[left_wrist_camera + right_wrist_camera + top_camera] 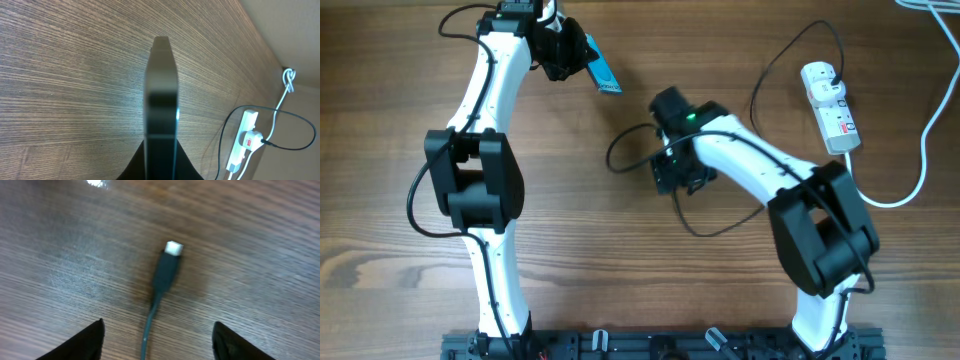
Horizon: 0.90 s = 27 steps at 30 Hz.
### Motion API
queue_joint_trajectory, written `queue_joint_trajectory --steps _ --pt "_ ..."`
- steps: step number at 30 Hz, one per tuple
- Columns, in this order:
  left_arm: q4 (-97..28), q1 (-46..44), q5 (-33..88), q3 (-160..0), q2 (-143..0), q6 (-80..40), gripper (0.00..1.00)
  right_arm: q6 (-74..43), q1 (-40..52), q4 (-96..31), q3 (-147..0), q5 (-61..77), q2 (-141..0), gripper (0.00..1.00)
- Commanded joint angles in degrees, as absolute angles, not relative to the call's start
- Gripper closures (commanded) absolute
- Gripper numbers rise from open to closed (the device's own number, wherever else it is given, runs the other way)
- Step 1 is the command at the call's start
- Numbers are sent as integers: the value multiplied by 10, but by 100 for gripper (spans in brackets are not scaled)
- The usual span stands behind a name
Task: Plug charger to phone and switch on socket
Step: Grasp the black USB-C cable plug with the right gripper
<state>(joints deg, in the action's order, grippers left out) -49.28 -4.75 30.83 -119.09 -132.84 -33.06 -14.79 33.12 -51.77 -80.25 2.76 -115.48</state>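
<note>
The left claw (567, 52) pinches the phone (604, 76) near the worktop's (380, 200) far edge. The right claw (159, 332), spread, straddles the charger (166, 272) tip mid-worktop, bare wood around. The socket (830, 106) lies near the far-right corner.

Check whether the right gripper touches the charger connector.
Apart. Right wrist view: the charger connector lies ahead of the right gripper, bare table separating it from both fingers.
</note>
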Motion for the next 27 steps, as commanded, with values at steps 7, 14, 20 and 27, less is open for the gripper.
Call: queue_joint_trajectory --steps 7,14,20,27 --pt "-489 -46 307 -1192 -1305 -317 96 -155 354 -469 -801 -64 -1169 64" --pt "-491 -46 307 -1192 -1305 -317 96 -167 354 -468 -801 -31 -1183 68" --pt "-491 -46 307 -1192 -1305 -317 96 -183 354 -471 -800 -21 -1189 71" --pt "-491 -46 307 -1192 -1305 -317 96 -211 354 -462 -773 -30 -1189 75"
